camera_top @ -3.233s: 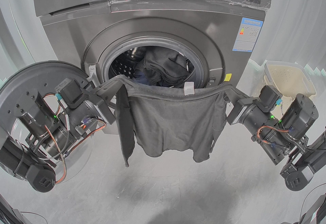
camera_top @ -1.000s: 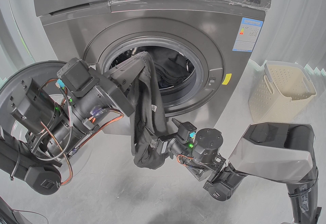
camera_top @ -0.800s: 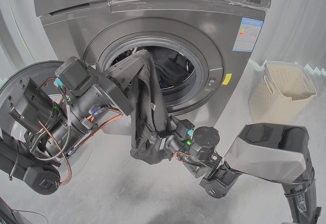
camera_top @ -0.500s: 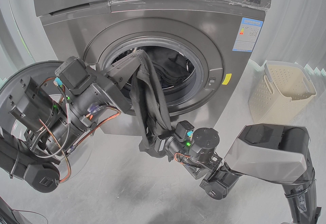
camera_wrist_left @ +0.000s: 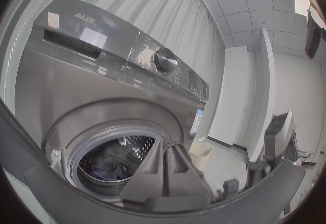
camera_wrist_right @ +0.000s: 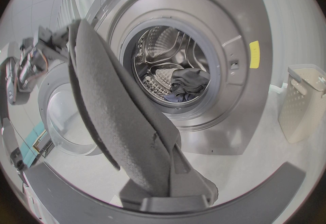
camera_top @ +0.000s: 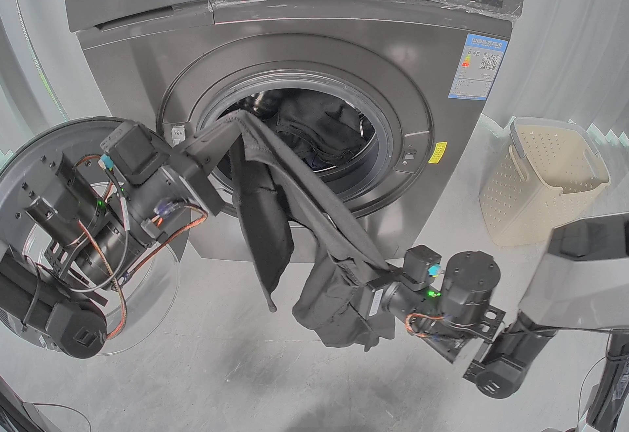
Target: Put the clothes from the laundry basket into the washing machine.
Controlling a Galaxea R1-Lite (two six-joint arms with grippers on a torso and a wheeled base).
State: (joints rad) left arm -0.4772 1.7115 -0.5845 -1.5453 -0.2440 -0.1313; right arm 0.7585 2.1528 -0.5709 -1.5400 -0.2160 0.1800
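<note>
Setting: floor (camera_top: 216, 381) before open washing machine (camera_top: 295, 53).
Shirt (camera_top: 288, 204): stretched outside the drum (camera_top: 261, 104).
Left end effector (camera_top: 230, 123): gripping it at the opening.
Right end effector (camera_top: 367, 300): gripping its lower folds, newly pulled rightward; loading pending.

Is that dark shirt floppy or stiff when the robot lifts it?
Probably floppy: the dark shirt sags between the left gripper and right gripper, loose ends dangling. Likely light too, since two small pinches carry it all.

Head camera above, 2 wrist cameras low, all toward the washing machine (camera_top: 419, 53)
</note>
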